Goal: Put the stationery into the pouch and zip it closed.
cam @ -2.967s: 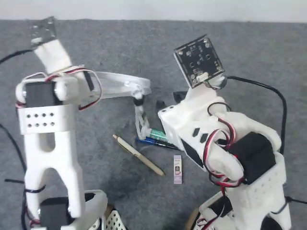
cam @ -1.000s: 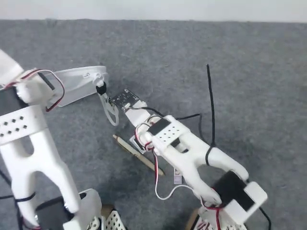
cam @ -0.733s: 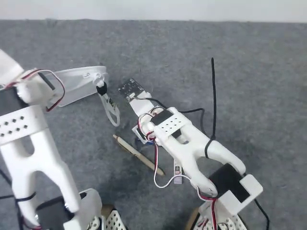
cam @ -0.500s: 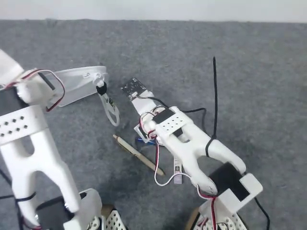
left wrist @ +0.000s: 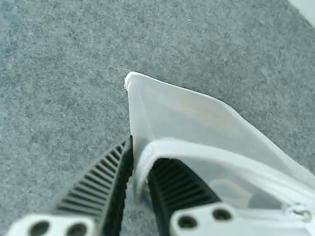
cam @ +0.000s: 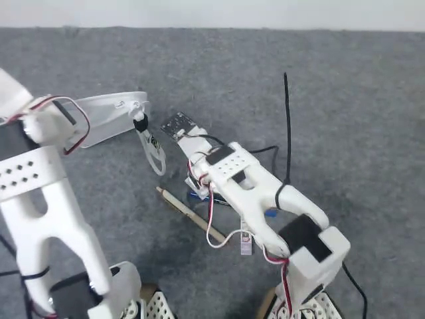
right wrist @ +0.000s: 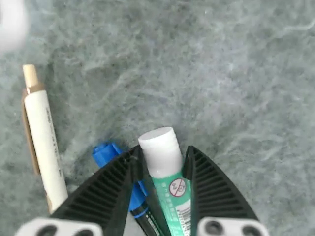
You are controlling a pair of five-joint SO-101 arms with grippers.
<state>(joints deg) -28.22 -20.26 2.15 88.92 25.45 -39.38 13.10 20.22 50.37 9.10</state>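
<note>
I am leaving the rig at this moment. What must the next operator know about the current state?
The left gripper has its jaws shut on one edge of the pouch, whose mouth looks open.
The right gripper is low over the grey mat, with its jaws still part open around the glue stick.
The blue pen lies right beside the glue stick, and the beige pen lies a little apart.
The small pinkish packet lies on the mat by the right arm.
Done: pouch held.
Left: put all four items into the pouch, then zip it.
</note>
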